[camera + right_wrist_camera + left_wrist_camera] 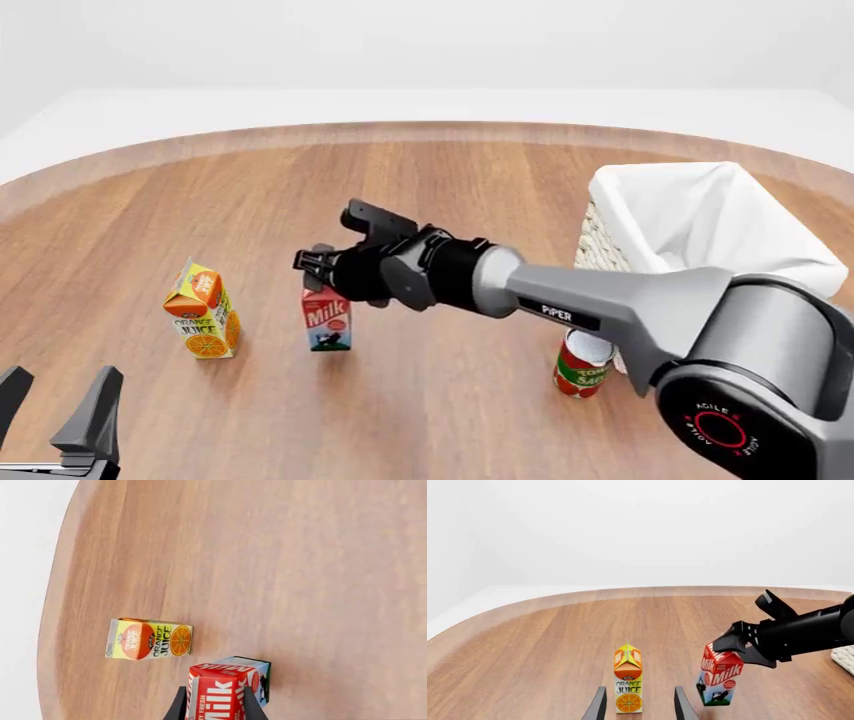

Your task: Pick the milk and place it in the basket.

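**Right gripper clamped on the milk's top**

Now the right gripper [324, 270] has its two fingers pressed against opposite sides of the red gable top of the milk [326, 320]; the right wrist view shows the dark fingers [179, 707] flanking the carton's upper part with no gap. In the left wrist view the milk [718, 676] tilts slightly and its blue-green base seems just clear of the wooden table [441, 190], though whether it touches the surface cannot be told for certain.

Taking the milk as the landmark: the orange juice carton [202, 312] stands upright just beside it, on the side away from the basket. The basket [707, 225], cream wicker with white cloth folded over its rim, sits well apart on the milk's other side and a little farther from the camera. A red tomato sauce can [582, 364] stands between the milk and the basket, nearer the camera, partly hidden behind the right arm.

The left gripper [56, 410] hangs near the table's near edge, fingers spread apart and holding nothing, pointing toward the juice carton.
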Tool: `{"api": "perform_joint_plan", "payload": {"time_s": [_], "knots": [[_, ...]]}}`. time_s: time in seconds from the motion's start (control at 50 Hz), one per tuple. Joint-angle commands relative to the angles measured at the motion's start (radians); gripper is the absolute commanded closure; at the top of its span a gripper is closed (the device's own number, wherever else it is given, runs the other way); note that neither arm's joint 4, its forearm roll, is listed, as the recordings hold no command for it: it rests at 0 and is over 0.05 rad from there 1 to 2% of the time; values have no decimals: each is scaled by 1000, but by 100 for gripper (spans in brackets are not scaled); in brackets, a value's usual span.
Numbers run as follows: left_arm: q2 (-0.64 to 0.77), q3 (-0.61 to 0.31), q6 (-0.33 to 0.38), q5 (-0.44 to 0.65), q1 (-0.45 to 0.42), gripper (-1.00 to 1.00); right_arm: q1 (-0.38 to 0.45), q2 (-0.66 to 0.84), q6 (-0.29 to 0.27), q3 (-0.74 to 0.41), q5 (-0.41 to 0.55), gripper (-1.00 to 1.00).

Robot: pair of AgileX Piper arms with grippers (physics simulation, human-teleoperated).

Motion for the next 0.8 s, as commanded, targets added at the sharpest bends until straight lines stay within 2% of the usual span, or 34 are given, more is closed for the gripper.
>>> {"api": "perform_joint_plan", "payload": {"time_s": [0.02,0.8], "knots": [[0,0,0,0,0,-100,-8,-38,3,0,-12,100],[0,0,0,0,0,-100,-68,-152,-34,59,-11,100]]}}
